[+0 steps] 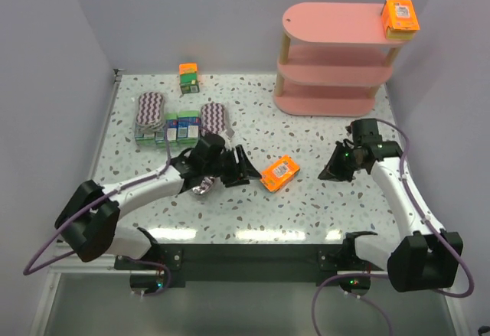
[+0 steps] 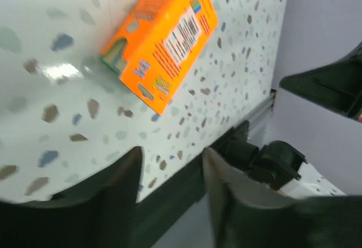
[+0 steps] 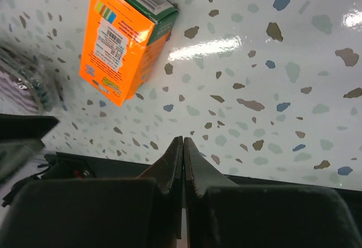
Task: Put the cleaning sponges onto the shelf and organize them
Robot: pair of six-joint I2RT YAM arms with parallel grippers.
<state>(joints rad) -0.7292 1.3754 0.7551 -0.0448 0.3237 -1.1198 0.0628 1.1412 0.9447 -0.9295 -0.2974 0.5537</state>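
Note:
The pink shelf (image 1: 329, 22) stands at the back right with one orange pack (image 1: 400, 18) on the right end of its top board. A second orange pack (image 1: 279, 174) lies flat mid-table; it also shows in the left wrist view (image 2: 161, 39) and the right wrist view (image 3: 121, 30). My left gripper (image 1: 246, 169) (image 2: 169, 163) is open and empty just left of it, not touching. My right gripper (image 1: 329, 171) (image 3: 183, 143) is shut and empty, to the pack's right. A third orange pack (image 1: 188, 78) stands at the back left.
At the left lie two purple zigzag packs (image 1: 151, 110) (image 1: 216, 116) and three blue-green boxes (image 1: 172, 129). A clear-wrapped pack (image 1: 203, 188) lies under my left wrist and shows blurred in the right wrist view (image 3: 22, 84). The table's front edge (image 3: 271, 180) is close.

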